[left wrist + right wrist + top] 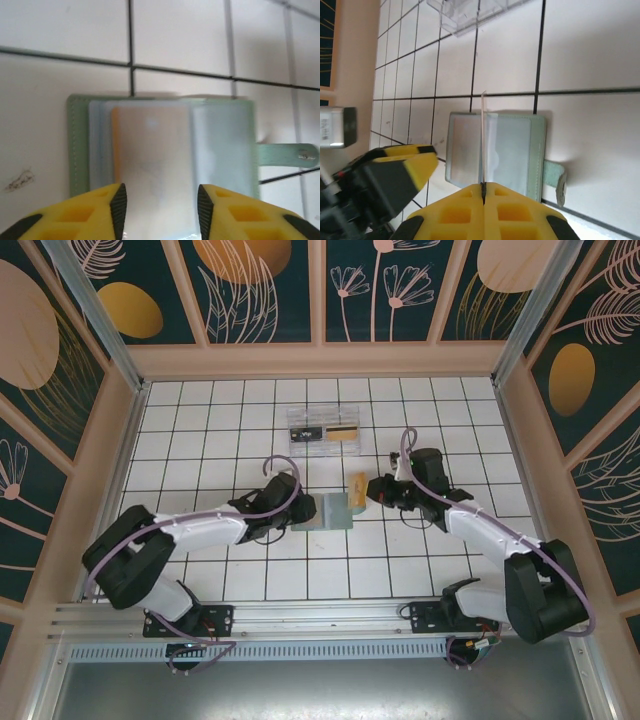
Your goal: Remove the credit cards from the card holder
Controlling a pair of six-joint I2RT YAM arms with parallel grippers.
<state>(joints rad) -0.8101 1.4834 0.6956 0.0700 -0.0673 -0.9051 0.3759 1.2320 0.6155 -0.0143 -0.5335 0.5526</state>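
The pale green card holder [330, 515] lies open and flat on the tiled table, its clear sleeves up [165, 150] and its snap strap [287, 154] off to one side. An orange card edge [115, 150] shows inside one sleeve. My left gripper [160, 200] hovers open over the sleeves at the holder's left end [303, 508]. My right gripper [483, 187] is shut on a gold credit card [358, 486], seen edge-on as a thin line [483, 135], just above the holder [510, 150].
A clear plastic box [323, 430] with cards in it sits on the tiles behind the holder, also at the top of the right wrist view [475, 12]. Wooden walls enclose the table. The left gripper's fingers [400, 167] are well apart from the held card.
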